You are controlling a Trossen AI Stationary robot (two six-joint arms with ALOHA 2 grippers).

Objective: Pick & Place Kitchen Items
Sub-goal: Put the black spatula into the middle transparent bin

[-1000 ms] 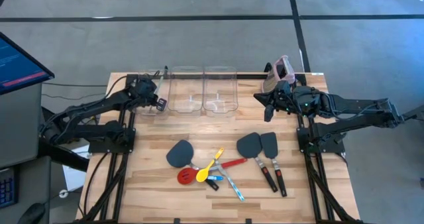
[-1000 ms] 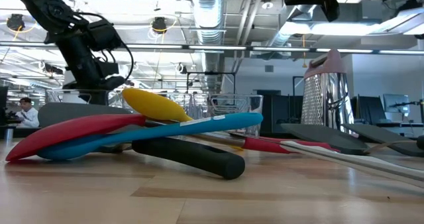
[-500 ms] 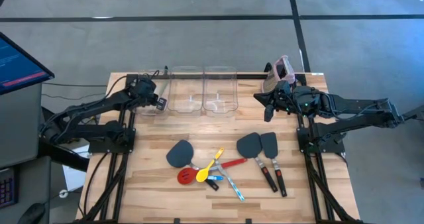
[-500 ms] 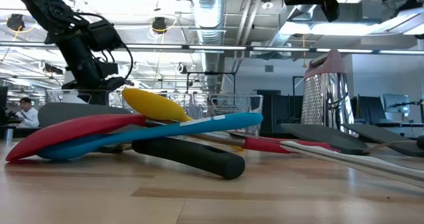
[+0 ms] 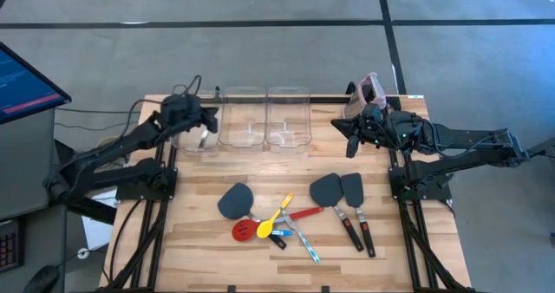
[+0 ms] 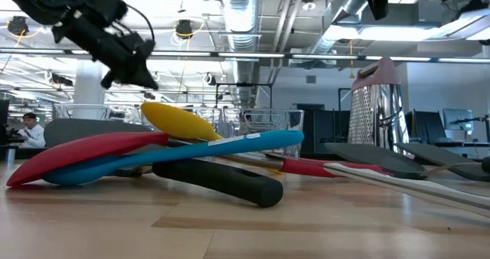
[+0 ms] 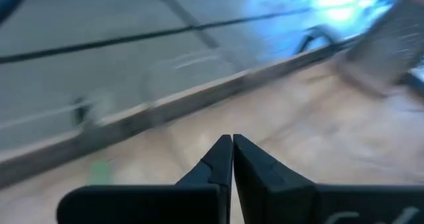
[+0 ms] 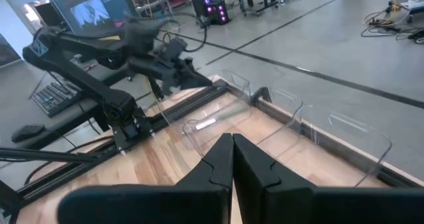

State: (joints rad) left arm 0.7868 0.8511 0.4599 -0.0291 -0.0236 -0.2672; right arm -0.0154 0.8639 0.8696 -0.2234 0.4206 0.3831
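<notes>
While our left gripper (image 5: 206, 120) has swung up off the leftmost bin (image 5: 192, 139) since a second ago, fingers pressed together on nothing, our right gripper (image 5: 350, 137) waits closed near the grater (image 5: 371, 88). We judge a reach toward the utensils (image 5: 276, 219), clustered at the table's (image 5: 199, 241) near edge. Motion blur hides what our left wrist faces.

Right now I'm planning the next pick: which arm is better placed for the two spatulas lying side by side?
Probably the right: its gripper, shut and empty, hangs just behind the paired spatulas, while the left gripper, also shut, is over the far-left bin.
</notes>
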